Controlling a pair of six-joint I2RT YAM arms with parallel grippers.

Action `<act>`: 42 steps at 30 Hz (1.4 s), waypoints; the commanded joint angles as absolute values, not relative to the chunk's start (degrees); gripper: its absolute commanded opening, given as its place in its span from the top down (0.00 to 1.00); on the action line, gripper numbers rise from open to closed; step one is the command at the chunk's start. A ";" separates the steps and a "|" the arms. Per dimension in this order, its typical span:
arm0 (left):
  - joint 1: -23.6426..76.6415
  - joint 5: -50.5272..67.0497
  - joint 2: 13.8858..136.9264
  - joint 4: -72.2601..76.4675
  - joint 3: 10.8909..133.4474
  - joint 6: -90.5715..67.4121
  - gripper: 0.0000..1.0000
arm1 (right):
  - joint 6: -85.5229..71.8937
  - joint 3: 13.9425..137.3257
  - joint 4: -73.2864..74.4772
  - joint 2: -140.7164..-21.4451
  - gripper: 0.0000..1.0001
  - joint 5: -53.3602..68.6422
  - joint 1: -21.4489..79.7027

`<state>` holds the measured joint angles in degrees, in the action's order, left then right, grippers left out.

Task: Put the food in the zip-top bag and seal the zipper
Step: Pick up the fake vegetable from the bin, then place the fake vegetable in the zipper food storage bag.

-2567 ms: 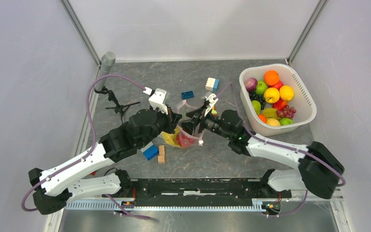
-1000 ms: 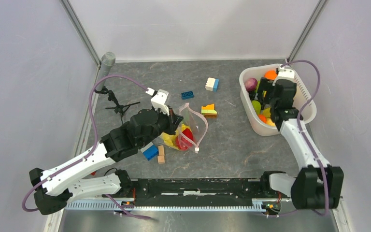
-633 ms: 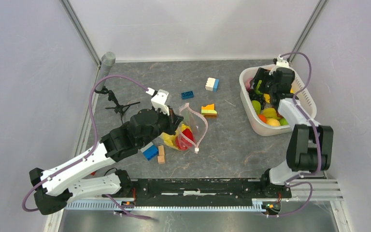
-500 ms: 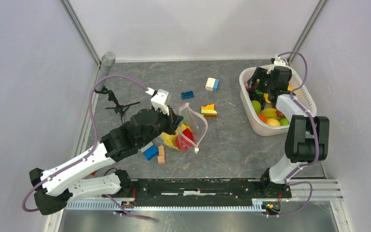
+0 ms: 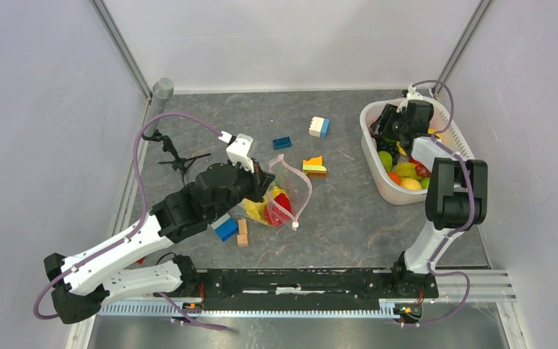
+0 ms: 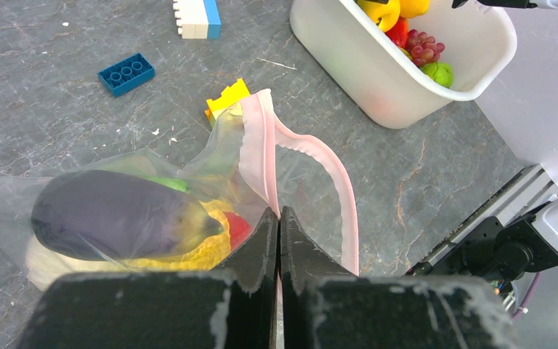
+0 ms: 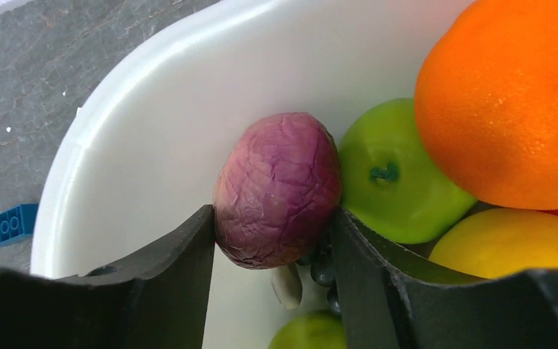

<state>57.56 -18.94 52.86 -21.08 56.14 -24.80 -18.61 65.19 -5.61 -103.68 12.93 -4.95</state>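
Observation:
The clear zip-top bag [image 5: 280,200] lies mid-table with a purple eggplant [image 6: 109,214] and yellow, red and green food inside. My left gripper [image 5: 265,180] is shut on the bag's pink zipper [image 6: 261,145] and holds the mouth up; in the left wrist view the jaws [image 6: 278,217] pinch the strip. My right gripper [image 5: 380,131] is down in the white basket [image 5: 399,196]. In the right wrist view its fingers [image 7: 272,218] press both sides of a wrinkled purple fruit [image 7: 276,189] against the basket wall [image 7: 152,145].
The basket also holds an orange [image 7: 508,102], a green apple [image 7: 399,182] and yellow fruit [image 7: 508,243]. Building blocks lie around the bag: blue [image 5: 282,142], white-blue [image 5: 319,126], yellow-orange [image 5: 314,166], blue [image 5: 226,228], tan [image 5: 243,231]. A black stand [image 5: 178,156] is at the left.
My right arm has swung from the bag's mouth to the basket and lowered its fingers around the purple fruit. The left gripper and bag have stayed put.

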 commanded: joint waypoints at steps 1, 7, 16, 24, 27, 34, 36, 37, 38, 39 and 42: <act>57.19 -18.68 51.86 -20.57 56.25 -24.77 0.97 | -18.26 63.45 -9.88 -98.15 0.49 13.13 -5.36; 57.21 -18.12 51.16 -20.57 55.83 -25.16 0.97 | -18.92 56.96 -13.26 -89.07 0.53 13.81 -5.87; 57.17 -17.82 51.09 -20.24 55.66 -25.40 0.97 | -20.97 43.60 -17.24 -72.25 0.54 16.61 -6.33; 57.21 -18.03 51.23 -19.84 55.70 -25.31 0.97 | -26.33 35.54 -22.73 -56.48 0.57 33.86 -4.71; 57.21 -18.32 51.50 -19.78 55.81 -25.21 0.97 | -24.86 34.49 -21.12 -52.24 0.57 37.02 0.45; 57.09 -17.98 52.02 -19.69 55.90 -25.31 0.97 | -22.61 29.99 -21.76 -44.44 0.57 37.46 17.37; 57.20 -17.72 52.21 -19.62 56.06 -25.20 0.97 | -21.64 29.59 -21.19 -43.64 0.57 38.63 20.43; 57.11 -17.66 52.35 -19.64 56.16 -25.22 0.97 | -21.23 29.26 -21.20 -43.26 0.57 39.20 21.99; 57.21 -17.51 52.37 -19.60 56.16 -25.19 0.97 | -20.95 29.10 -21.11 -43.11 0.57 39.41 23.19; 57.15 -17.42 52.45 -19.52 56.16 -25.22 0.97 | -20.33 29.04 -20.80 -42.95 0.57 39.51 24.83; 57.16 -17.20 52.72 -19.51 56.21 -25.31 0.97 | -16.65 30.54 -17.98 -43.83 0.57 39.54 29.52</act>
<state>57.45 -17.80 52.53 -21.30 55.83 -24.82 -21.47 29.26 -19.03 -43.77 38.11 24.99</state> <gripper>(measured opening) 0.040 0.592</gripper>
